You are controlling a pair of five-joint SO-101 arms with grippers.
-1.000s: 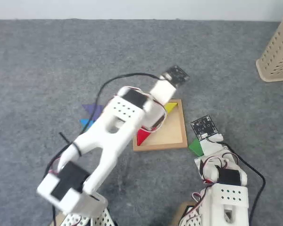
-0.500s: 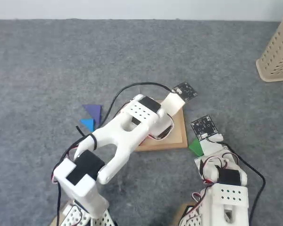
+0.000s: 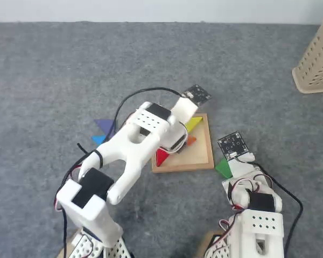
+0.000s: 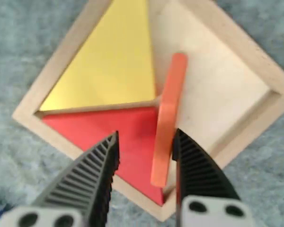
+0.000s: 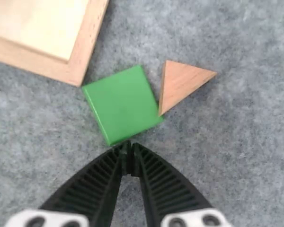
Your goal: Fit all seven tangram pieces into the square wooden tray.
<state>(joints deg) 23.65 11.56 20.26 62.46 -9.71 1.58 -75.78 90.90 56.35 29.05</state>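
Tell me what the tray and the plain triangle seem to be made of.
The tray looks like pale bare wood, matte, with faint grain on its floor. The plain triangle is probably unpainted wood too: browner, matte, finely grained.

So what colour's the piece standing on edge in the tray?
Orange piece, best in the left wrist view.
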